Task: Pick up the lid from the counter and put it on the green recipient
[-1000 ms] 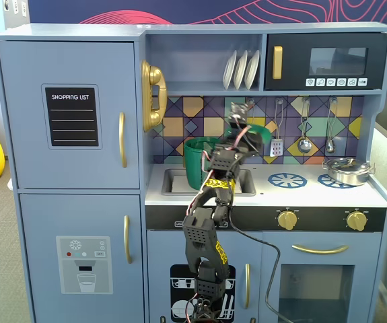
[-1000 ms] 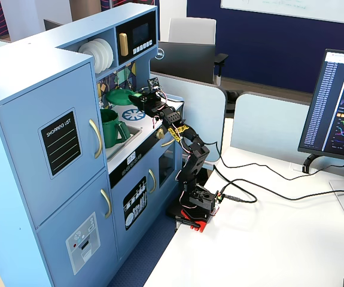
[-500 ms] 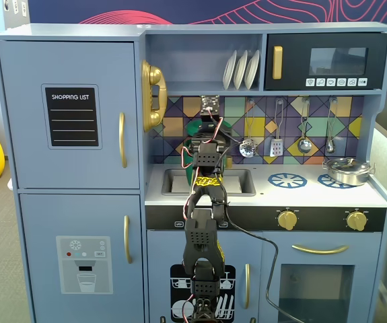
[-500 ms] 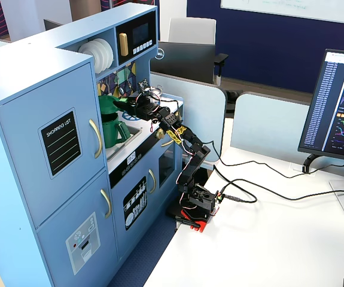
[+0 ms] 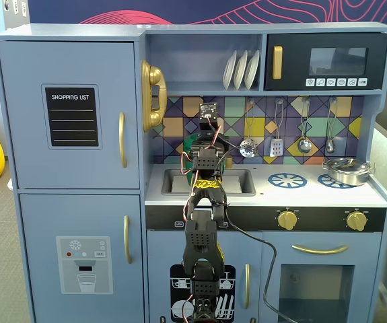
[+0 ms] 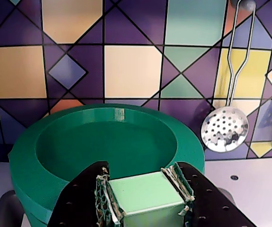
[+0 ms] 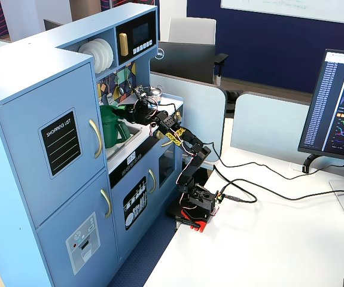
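Black two-finger gripper (image 6: 143,189) clamped on the pale green square knob of the flat round green plastic lid (image 6: 145,196), resting on the mouth of the tall dark-green plastic pot (image 6: 79,142), which stands in the toy kitchen sink (image 5: 173,180); perforated metal skimmer (image 6: 224,127) hangs on the tiled backsplash to the right in the wrist view

Arm stretched forward, gripper (image 6: 144,195) clamped, level.
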You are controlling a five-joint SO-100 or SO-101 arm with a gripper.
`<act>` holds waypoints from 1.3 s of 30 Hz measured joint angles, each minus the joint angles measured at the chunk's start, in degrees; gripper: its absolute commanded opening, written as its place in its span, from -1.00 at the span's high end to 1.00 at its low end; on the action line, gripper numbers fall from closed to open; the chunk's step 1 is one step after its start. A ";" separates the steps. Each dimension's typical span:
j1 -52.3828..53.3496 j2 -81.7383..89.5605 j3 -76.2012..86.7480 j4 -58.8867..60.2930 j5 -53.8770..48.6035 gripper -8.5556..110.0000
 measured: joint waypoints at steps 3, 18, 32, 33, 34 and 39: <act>-0.18 0.00 0.44 0.00 0.00 0.86; -1.32 0.18 1.85 -3.16 0.44 0.29; 3.16 2.11 0.88 -3.25 0.62 0.20; 3.16 3.08 0.44 -2.64 0.79 0.21; 3.16 4.48 0.26 -1.14 0.97 0.21; 2.29 17.31 3.87 11.60 0.88 0.23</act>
